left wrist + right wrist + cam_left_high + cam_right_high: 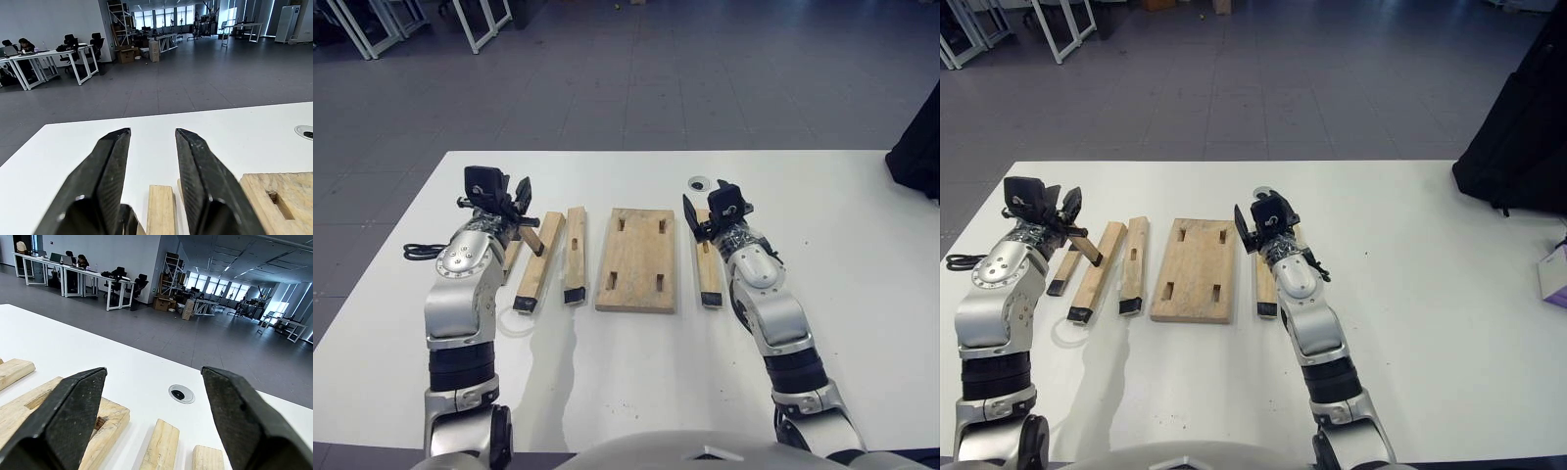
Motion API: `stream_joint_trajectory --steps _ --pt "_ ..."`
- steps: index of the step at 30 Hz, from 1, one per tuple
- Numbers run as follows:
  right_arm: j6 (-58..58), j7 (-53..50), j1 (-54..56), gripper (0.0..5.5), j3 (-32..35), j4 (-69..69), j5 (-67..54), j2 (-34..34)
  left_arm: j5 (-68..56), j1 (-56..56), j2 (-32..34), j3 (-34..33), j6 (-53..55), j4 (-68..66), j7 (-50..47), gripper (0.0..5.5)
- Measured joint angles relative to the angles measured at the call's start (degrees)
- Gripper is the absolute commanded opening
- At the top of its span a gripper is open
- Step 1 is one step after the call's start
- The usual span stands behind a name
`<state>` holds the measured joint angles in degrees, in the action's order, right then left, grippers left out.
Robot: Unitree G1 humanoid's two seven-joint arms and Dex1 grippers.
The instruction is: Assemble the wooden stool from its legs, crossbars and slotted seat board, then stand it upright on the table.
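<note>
White table (862, 255) holds one four-slot seat board (636, 259) and four wooden legs (540, 262).

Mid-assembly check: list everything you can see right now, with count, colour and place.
seat board: one, pale wood, four slots, flat at table centre.
legs: at least four, pale wood with dark ends; two left of the board beside a short crossbar, two right of it.
short stick: one, wood with dark tip, crossing the left legs; held or not, unclear.
cable: one, black, table's left edge.
grommet: one, silver, beyond the board.
ring: one, translucent, near the left legs.
box: one, purple and white, table's right edge.
table: one, white.
left gripper: black, at the short stick.
right gripper: black, open, over the right legs.
</note>
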<state>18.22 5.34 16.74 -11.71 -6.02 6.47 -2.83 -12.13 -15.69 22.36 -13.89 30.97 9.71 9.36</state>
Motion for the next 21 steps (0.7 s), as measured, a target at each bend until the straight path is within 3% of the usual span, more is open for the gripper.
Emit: stream_joint_trajectory --steps 14,21 --pt "-0.32 0.47 0.18 3.55 -0.27 0.29 0.04 0.35 -5.4 -13.04 2.71 -6.84 -7.03 -12.71 3.65 1.68" --pt "0.7 1.11 0.19 3.55 0.37 0.24 -1.19 1.17 -7.83 -10.56 -0.77 -6.74 -10.86 -24.06 6.77 1.68"
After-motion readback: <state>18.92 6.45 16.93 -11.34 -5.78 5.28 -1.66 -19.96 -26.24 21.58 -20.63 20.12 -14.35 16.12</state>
